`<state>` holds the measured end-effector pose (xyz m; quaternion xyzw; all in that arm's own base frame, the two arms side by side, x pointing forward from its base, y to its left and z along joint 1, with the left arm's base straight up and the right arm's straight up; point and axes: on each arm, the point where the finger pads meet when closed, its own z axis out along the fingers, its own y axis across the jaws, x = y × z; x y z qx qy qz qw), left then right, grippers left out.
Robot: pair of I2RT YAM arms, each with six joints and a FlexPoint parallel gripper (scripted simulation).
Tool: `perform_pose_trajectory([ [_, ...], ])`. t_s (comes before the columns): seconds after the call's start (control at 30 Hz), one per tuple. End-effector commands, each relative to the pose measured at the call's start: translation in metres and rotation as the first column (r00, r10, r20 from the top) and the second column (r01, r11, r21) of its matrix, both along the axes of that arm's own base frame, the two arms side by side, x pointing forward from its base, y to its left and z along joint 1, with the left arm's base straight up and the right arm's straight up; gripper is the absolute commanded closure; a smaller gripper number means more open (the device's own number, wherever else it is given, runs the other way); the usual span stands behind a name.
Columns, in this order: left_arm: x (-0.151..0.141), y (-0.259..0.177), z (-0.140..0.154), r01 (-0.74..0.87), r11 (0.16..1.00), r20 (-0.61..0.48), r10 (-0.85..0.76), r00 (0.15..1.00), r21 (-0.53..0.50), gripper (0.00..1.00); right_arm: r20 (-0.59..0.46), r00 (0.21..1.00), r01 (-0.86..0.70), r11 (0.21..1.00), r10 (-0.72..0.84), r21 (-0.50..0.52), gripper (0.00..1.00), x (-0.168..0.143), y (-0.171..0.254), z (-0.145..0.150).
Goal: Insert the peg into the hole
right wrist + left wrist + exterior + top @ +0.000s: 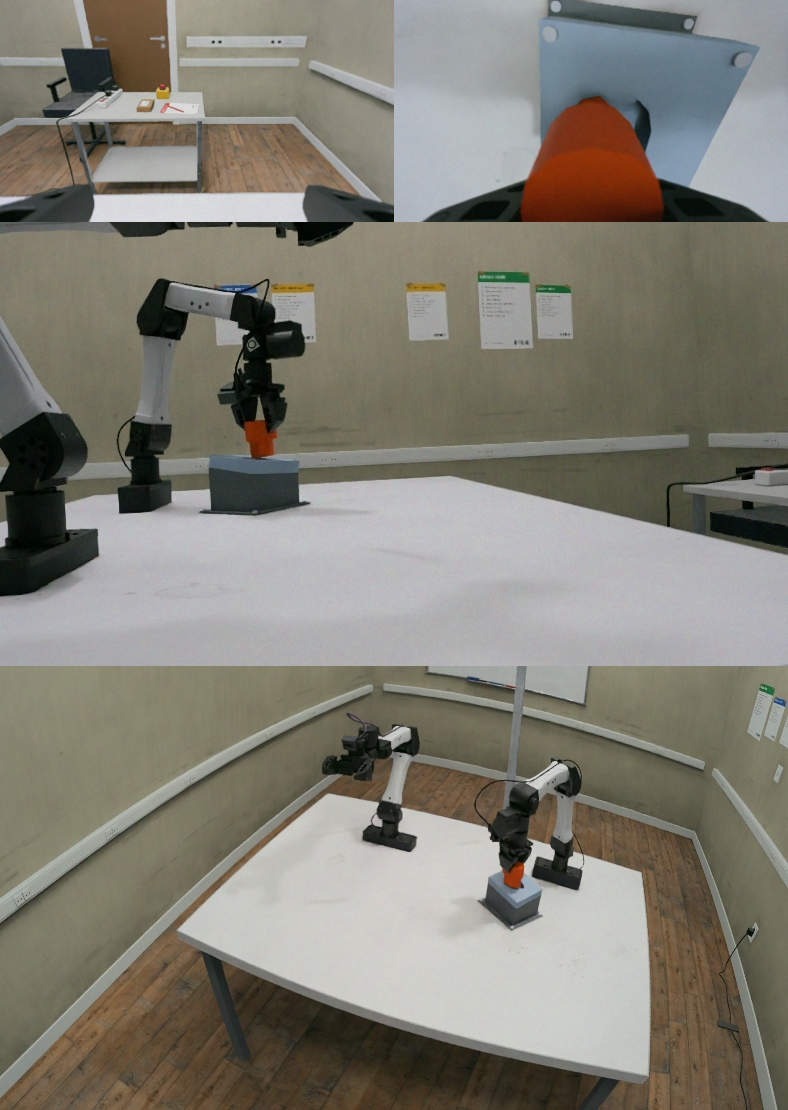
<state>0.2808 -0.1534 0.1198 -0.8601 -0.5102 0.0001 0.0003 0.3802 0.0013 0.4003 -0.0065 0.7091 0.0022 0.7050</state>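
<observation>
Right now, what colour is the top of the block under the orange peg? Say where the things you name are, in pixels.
Light blue: the plate [530,891] [228,463] [686,74], best seen in the left wrist view.

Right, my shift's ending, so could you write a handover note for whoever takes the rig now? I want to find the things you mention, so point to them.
Left gripper [513,863] [259,427]: shut on the orange peg [513,876] [260,439] [592,173], over the plate [526,891] [281,465] [686,74].
Right gripper [347,770]: open, raised, away from the job.
Hole [643,130]: partly hidden by the peg; a dark part shows beside it.
Done: peg gripped and brought to the hole.
Left: check alignment, then lower the peg fully. It probably needs a small shift first; go gently, don't force it.
</observation>
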Motion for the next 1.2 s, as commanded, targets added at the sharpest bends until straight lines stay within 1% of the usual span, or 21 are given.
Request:
perform_pose_trajectory([
  [0.0,0.002,-0.001,0.003,0.0,1.0,0.012,0.0,1.0,-0.008,0.97,0.016,1.0,-0.002,1.0,0.002,-0.001,0.0,-0.002,0.0,0.006],
  [0.53,0.002,-0.001,0.003,0.0,1.0,0.012,0.0,1.0,-0.008,0.97,0.016,1.0,-0.002,1.0,0.002,-0.001,0.0,-0.002,0.0,0.006],
  [0.57,0.003,-0.002,0.007,0.0,1.0,0.025,0.0,1.0,-0.014,0.86,0.016,1.0,-0.002,1.0,0.002,-0.001,0.0,-0.002,0.0,0.006],
  [0.6,0.003,-0.002,0.007,0.0,1.0,0.025,0.0,1.0,-0.014,0.97,0.017,1.0,-0.002,1.0,0.002,-0.001,0.0,-0.002,0.0,0.006],
  [0.63,0.005,-0.003,0.012,0.0,1.0,0.042,0.001,0.999,-0.023,1.0,0.017,1.0,-0.002,1.0,0.002,-0.001,0.0,-0.002,0.0,0.007],
  [0.7,0.006,-0.004,0.017,0.001,0.999,0.057,0.001,0.998,-0.032,1.0,0.019,1.0,-0.002,1.0,0.002,-0.001,0.0,-0.002,0.0,0.007],
  [0.8,0.003,-0.002,0.021,0.0,1.0,0.047,0.001,0.999,-0.026,0.67,0.02,1.0,-0.002,1.0,0.002,-0.001,0.0,-0.002,0.0,0.008],
  [0.93,0.003,-0.002,0.037,0.0,1.0,0.039,0.001,0.999,-0.022,0.66,0.022,1.0,-0.002,1.0,0.002,-0.001,0.0,-0.002,0.0,0.009],
  [1.1,0.002,-0.001,0.041,0.0,1.0,0.028,0.0,1.0,-0.016,0.66,0.024,1.0,-0.002,1.0,0.002,-0.002,0.0,-0.002,0.0,0.009],
  [1.17,-0.002,0.001,0.043,0.0,1.0,0.015,0.0,1.0,-0.009,0.66,0.004,1.0,-0.005,1.0,0.005,-0.001,0.0,-0.003,0.002,0.005],
])
